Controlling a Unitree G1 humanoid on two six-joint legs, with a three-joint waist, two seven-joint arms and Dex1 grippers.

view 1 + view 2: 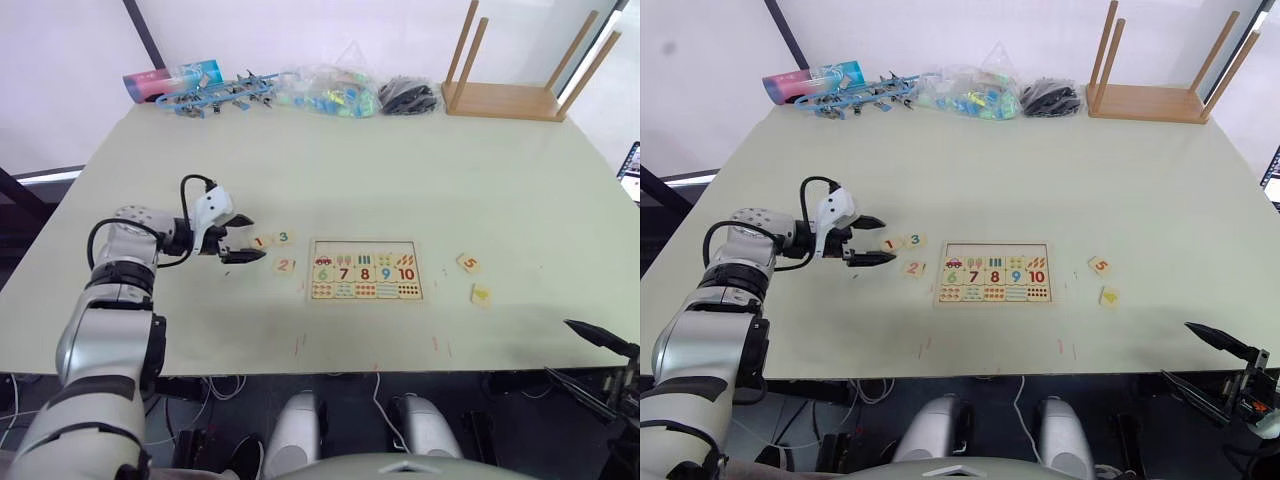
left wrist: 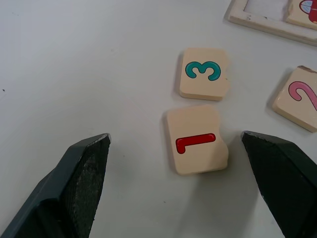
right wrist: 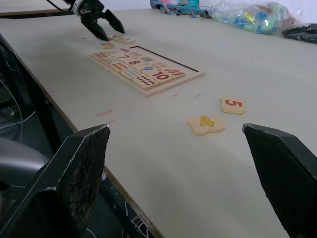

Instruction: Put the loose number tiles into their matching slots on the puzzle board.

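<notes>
step in hand: we judge it is picking up the 1 tile; our left end effector hangs spread wide just short of it, one finger either side of its line.
how to do it well: we should ease forward until the 1 tile sits between the fingers, centre on it, and close without nudging the 3 tile close to it at 2 o'clock or the 2 tile near it.
right end effector: spread open, low at 5 o'clock off the worktop edge, holding nothing.
puzzle board: at centre; we see its top row of slots bare, with 6 to 10 seated below.
other tiles: the 5 tile and 4 tile lie loose at 3 o'clock of the puzzle board.
</notes>
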